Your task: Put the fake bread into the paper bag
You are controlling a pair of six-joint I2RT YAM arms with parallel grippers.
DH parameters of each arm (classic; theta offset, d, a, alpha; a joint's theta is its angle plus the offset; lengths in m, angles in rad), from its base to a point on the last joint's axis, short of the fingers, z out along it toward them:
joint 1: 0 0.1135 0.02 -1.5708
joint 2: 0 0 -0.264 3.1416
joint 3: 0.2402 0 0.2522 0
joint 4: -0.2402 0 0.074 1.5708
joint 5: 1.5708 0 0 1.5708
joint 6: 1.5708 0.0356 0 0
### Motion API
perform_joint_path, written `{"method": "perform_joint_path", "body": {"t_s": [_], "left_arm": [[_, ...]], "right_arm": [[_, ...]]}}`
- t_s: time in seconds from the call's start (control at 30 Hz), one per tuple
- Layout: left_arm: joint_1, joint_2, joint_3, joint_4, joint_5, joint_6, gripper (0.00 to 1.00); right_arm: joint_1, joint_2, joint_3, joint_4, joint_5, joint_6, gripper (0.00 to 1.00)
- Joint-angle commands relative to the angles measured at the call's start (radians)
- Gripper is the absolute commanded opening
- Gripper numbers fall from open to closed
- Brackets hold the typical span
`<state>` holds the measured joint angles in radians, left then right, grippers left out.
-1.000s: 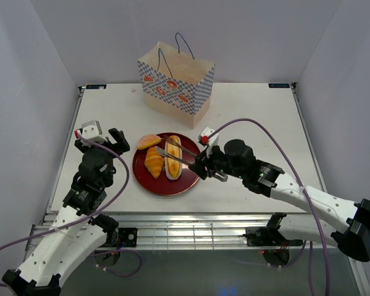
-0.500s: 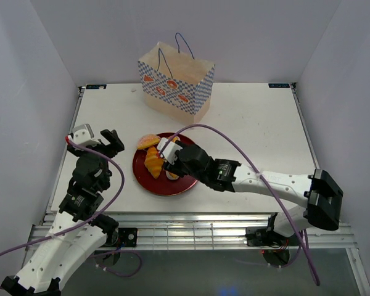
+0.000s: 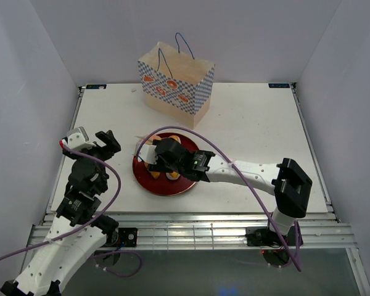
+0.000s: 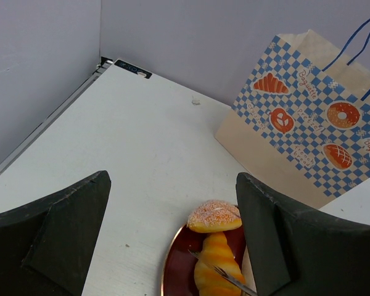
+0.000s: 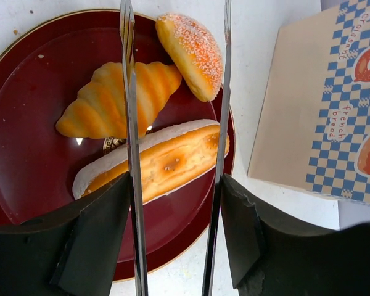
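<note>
Right hand [image 3: 147, 150], prongs parted wider than before, moved over plate [image 5: 24, 172], above loaf [image 5: 154, 163]; croissant [image 5: 111, 98], sugared bun [image 5: 191, 52] alongside; paper bag [image 5: 296, 123] upper right.

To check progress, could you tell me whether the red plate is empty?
No, a croissant, a sugared bun and a loaf lie on the plate.

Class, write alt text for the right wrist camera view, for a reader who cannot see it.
The right gripper, open, hovers above a dark red round plate holding a golden croissant, a sugar-dusted bun and an oblong cream-edged loaf. A beige checker-print paper bag stands at right.
</note>
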<state>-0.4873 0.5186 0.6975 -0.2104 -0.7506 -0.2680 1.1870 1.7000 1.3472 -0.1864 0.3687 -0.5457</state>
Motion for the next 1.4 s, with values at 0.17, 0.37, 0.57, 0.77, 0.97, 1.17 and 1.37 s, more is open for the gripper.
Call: {"method": "perform_joint_path", "body": {"t_s": [0.17,0.37,0.57,0.77,0.97,1.17,1.37], "left_arm": [[-0.004,-0.048,-0.013,0.008,-0.046,0.001,0.93],[-0.004,-0.051,-0.015,0.009,-0.027,0.003,0.93],[-0.004,-0.042,-0.013,0.009,-0.009,0.006,0.93],[-0.004,-0.043,-0.016,0.014,0.007,0.009,0.93],[-0.005,-0.042,-0.016,0.013,0.017,0.007,0.93],[-0.005,-0.040,-0.018,0.013,0.031,0.007,0.93],[-0.004,-0.038,-0.018,0.014,0.037,0.006,0.93]], "right_arm": [[0.002,0.073,0.067,-0.022,0.015,-0.111,0.65],[0.000,0.147,0.131,-0.021,0.072,-0.149,0.65],[0.000,0.193,0.190,-0.009,0.141,-0.203,0.65],[-0.003,0.205,0.216,-0.002,0.167,-0.232,0.66],[-0.023,0.220,0.254,-0.068,0.093,-0.194,0.66],[-0.046,0.236,0.277,-0.117,0.036,-0.155,0.66],[-0.092,0.236,0.283,-0.140,-0.004,-0.119,0.66]]}}
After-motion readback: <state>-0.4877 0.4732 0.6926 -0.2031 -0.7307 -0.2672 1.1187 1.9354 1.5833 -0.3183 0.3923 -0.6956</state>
